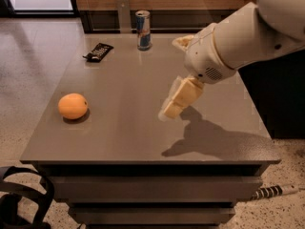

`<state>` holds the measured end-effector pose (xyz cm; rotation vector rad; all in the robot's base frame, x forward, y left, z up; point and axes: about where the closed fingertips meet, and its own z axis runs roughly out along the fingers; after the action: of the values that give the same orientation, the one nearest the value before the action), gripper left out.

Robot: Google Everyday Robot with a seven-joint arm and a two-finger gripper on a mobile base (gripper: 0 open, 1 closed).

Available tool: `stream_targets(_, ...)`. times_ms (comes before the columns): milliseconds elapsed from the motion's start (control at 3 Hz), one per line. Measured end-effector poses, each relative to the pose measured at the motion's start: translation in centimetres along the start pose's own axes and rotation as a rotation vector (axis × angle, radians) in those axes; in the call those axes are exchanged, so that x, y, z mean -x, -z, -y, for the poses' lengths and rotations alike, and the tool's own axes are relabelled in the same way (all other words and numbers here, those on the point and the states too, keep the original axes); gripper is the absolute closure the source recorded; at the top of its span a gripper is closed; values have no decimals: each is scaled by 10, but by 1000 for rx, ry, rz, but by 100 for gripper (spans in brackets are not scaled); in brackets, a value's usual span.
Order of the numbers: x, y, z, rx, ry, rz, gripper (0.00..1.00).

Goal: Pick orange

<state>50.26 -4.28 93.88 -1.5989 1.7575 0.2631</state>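
Note:
The orange [73, 106] is a small round orange fruit resting near the left edge of the grey table [128, 137]. My gripper [172, 108] hangs above the middle of the table, to the right of the orange and well apart from it, pointing down and left. The white arm reaches in from the upper right. Nothing is held in the gripper.
A blue and silver drink can [143, 30] stands at the back of the table. A dark snack packet [97, 52] lies at the back left. A black bag strap [24, 199] sits on the floor at the lower left. A dark cabinet stands to the right.

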Motion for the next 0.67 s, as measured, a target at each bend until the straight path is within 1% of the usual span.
stream_targets(333,12,-43,7,39,-13,45,0)
stream_targets(667,14,-51,6,54,-21,49,0)
